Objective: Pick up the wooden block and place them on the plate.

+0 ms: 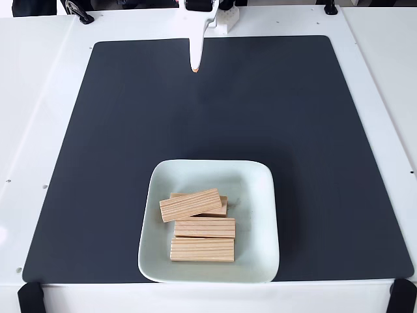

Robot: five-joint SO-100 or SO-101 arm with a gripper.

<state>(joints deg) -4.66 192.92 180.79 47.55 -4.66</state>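
Observation:
Several wooden blocks lie inside the pale green plate (pixel 257 195) near the front of the mat. One wooden block (pixel 191 205) sits tilted on top of another (pixel 223 207) that is mostly covered. Two more lie flat and side by side in front of them (pixel 204 227) (pixel 202 249). My white gripper (pixel 195 65) hangs at the far edge of the mat, well away from the plate. Its fingers taper together into one point with nothing between them.
A black mat (pixel 98 143) covers most of the white table (pixel 39 98). The arm's base (pixel 215 16) stands at the far edge. Black clamps sit at the front corners (pixel 29 297) (pixel 402 295).

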